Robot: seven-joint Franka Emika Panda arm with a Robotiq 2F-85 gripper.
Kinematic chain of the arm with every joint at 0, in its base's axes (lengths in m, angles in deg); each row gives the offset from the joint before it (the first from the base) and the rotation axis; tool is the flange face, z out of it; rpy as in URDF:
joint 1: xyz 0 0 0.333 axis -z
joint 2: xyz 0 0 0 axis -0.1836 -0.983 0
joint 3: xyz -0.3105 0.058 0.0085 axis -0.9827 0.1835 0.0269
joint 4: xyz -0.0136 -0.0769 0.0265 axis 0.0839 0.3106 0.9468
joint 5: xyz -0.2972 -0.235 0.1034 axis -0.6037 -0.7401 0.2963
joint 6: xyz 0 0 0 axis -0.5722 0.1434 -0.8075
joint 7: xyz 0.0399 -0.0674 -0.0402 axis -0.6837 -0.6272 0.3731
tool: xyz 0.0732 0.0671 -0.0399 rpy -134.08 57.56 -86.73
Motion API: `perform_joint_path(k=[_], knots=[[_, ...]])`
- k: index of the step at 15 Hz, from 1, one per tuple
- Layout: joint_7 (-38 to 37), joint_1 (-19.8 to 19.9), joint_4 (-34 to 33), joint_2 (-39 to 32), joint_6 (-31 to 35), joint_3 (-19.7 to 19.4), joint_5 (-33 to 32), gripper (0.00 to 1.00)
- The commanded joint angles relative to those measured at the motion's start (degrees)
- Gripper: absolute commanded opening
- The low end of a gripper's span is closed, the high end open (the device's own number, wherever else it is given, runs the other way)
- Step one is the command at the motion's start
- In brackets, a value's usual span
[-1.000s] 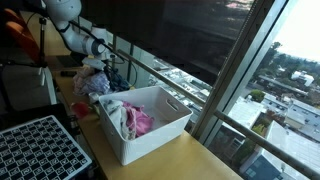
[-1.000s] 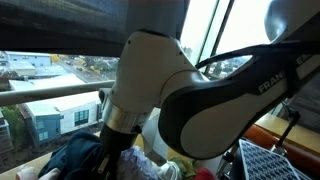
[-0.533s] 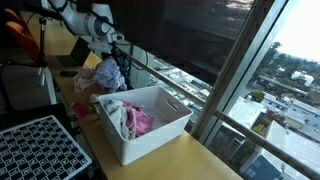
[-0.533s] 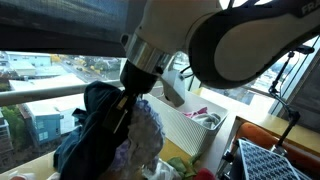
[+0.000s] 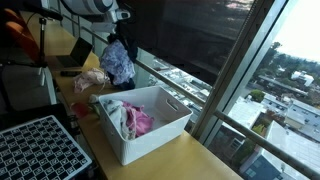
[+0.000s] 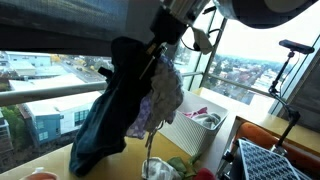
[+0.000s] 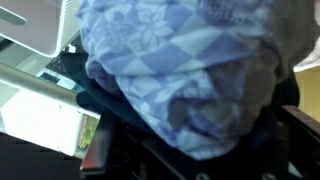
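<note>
My gripper (image 5: 117, 20) is high above the table, shut on a bundle of clothes that hangs from it. The bundle is a blue-and-white floral cloth (image 5: 119, 63) together with a dark navy garment (image 6: 104, 122), which dangles lower. In an exterior view the floral cloth (image 6: 163, 95) hangs just below the gripper (image 6: 168, 34). The floral cloth (image 7: 170, 70) fills the wrist view and hides the fingertips. A white plastic basket (image 5: 158, 139) stands on the table below and to the side, with pink and white clothes (image 5: 134, 120) in it.
A pinkish heap of clothes (image 5: 90, 80) lies on the table under the bundle. A black-and-white checkered board (image 5: 35, 150) sits at the near corner. A window with a railing (image 5: 180, 85) runs along the table's far edge. The basket (image 6: 196, 132) stands beyond the hanging clothes.
The gripper has risen well up from the heap, lifting the floral cloth and the navy garment with it; they now hang free above the table.
</note>
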Motion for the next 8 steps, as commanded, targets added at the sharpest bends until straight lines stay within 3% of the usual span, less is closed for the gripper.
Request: perform_joint_path(k=[1, 8], knots=[[-0.87, 4.01, 4.61, 9.22, -2.15, 0.68, -0.59, 0.04], [0.85, 14.10, 12.86, 21.77, -1.44, -0.06, 1.40, 0.04]])
